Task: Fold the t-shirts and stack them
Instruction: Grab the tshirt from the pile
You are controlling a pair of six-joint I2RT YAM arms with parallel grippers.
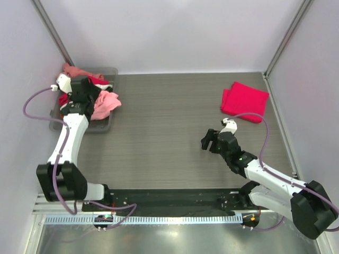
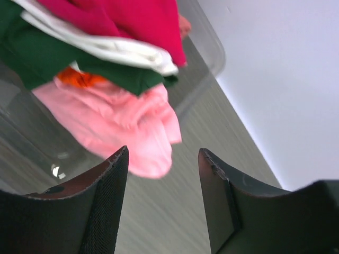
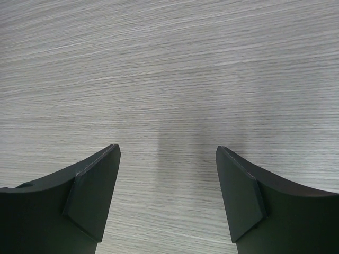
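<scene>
A translucent grey tray [image 1: 109, 72] is seen at the far left of the worktop [image 1: 159, 116], against the left wall, and is taken as the landmark. A loose heap of t-shirts is held in the tray. A light pink shirt [image 1: 107, 103] is draped over the tray's right rim and onto the worktop just beside it. A salmon shirt [image 1: 74, 70] is spilled over the tray's far left corner. In the left wrist view the cream-white shirt with dark green parts [image 2: 122, 50] is seen lying on the light pink one, a crimson-pink shirt [image 2: 132, 16] is piled on top, and a bit of orange cloth [image 2: 79, 78] is wedged between. One folded crimson-pink shirt [image 1: 244, 100] is laid flat well apart from the tray, across the worktop near the right wall. The left tool [image 1: 85, 95] is held over the tray, above the heap. Its fingers are spread and nothing is pinched between them, with the light pink shirt just ahead of the tips in the wrist view. The right tool [image 1: 210, 142] is held far from the tray, nearer than the folded shirt. Its fingers are spread wide over bare worktop and nothing is gripped.
</scene>
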